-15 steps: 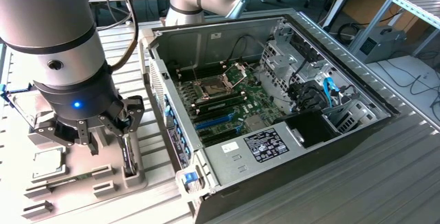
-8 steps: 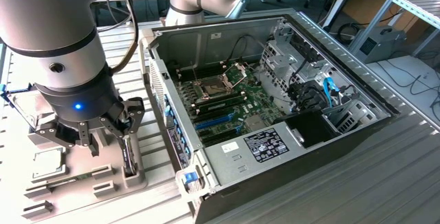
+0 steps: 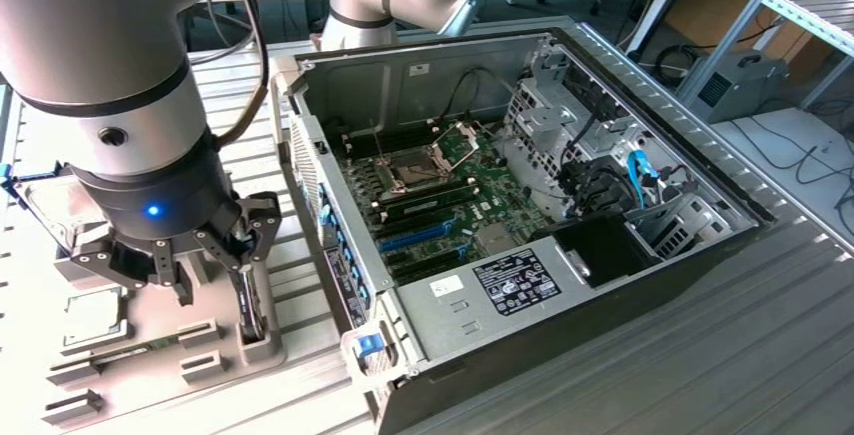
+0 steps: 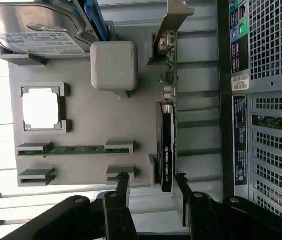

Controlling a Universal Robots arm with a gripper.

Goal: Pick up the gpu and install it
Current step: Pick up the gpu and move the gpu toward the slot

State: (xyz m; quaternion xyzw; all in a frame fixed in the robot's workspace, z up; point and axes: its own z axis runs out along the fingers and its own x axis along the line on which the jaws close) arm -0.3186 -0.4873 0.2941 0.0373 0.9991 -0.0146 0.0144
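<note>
Black fingers of my tool (image 4: 151,176) stand partly open, holding nothing, above the grey holder (image 4: 81,115). I see the gpu (image 4: 164,150) on edge in its slot just ahead. Its near end lies between the fingers, closer to one. Its long axis runs straight away from the tool, flat faces toward the fingers.
</note>
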